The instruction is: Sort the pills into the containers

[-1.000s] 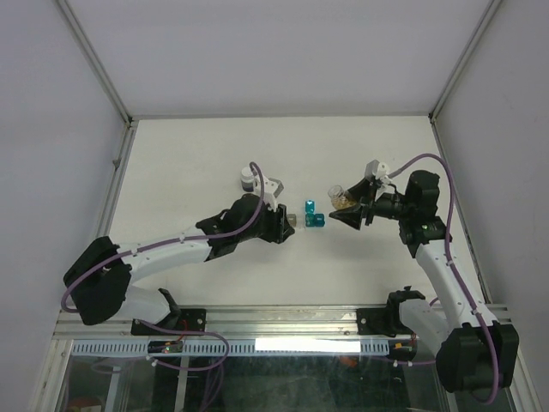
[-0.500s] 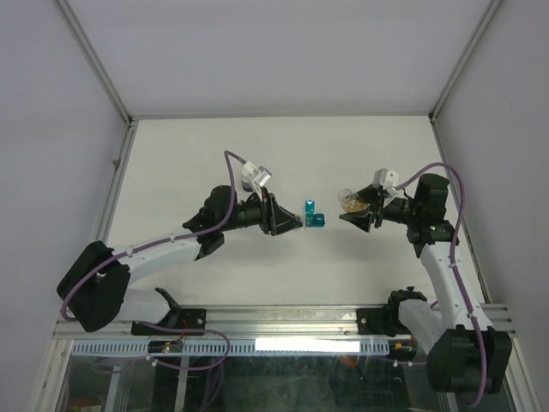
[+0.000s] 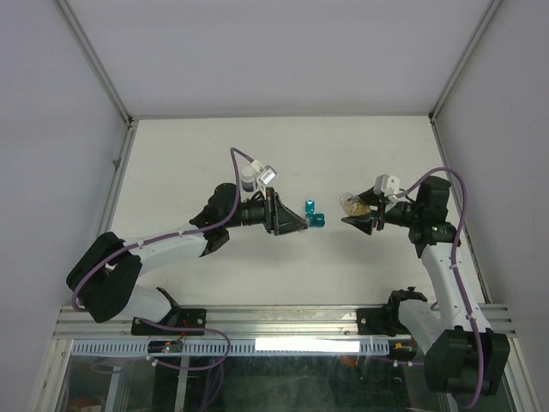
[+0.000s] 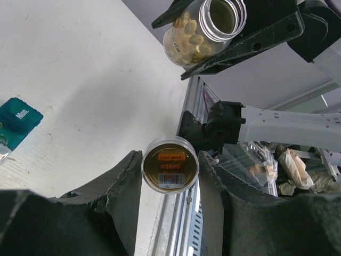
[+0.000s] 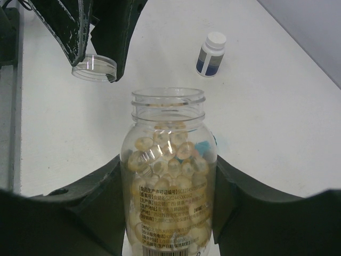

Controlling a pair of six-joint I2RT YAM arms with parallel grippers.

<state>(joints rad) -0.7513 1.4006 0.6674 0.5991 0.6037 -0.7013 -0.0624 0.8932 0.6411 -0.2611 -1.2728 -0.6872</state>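
Observation:
My left gripper (image 4: 170,160) is shut on a clear round lid (image 4: 170,164), held above the table; the same lid (image 5: 95,68) shows at the upper left of the right wrist view. My right gripper (image 5: 169,181) is shut on an open clear bottle (image 5: 169,176) full of yellow pills (image 5: 160,154). The bottle (image 3: 350,202) is held in the air, its mouth facing the left gripper (image 3: 292,219). A teal-blue container (image 3: 313,213) lies on the table between the two grippers, and the left wrist view shows the teal container (image 4: 18,118) marked "Mon."
A small white bottle (image 3: 249,178) with a blue label stands behind the left arm; the right wrist view shows this white bottle (image 5: 211,53) upright at the far side. The table's near metal rail (image 3: 283,322) runs along the front.
My left gripper has lifted and swung right with the lid, covering the spot beside the teal container. My right gripper has drawn back slightly to the right with the bottle.

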